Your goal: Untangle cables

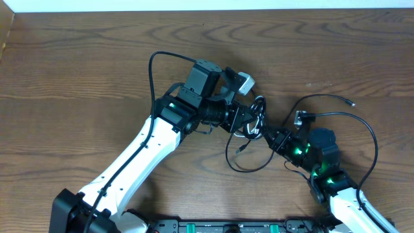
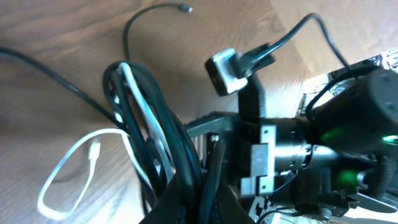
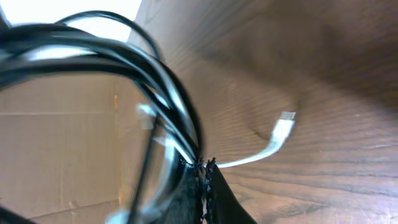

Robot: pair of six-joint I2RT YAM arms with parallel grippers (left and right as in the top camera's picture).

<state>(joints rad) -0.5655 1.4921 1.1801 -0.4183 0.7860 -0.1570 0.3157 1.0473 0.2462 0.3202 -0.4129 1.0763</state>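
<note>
1. Black thin cords plus one white, the cables (image 1: 257, 115), bunch between both arms near the brown wooden table's (image 1: 77, 77) middle, slightly toward its right edge.
2. The left gripper (image 2: 198, 186) clamps the bundle tight; the right gripper is shut, empty, beside it.
3. Step in hand, apparently: teasing the knot apart; next calls for opening the right gripper to grasp the cables.
4. Knot's core hides behind the grippers; right wrist view blurs.

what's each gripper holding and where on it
Only the left gripper holds the cables. The left gripper has its jaws shut across the coil's gathered strands; the right gripper is shut, empty, beside that coil's strands.
</note>
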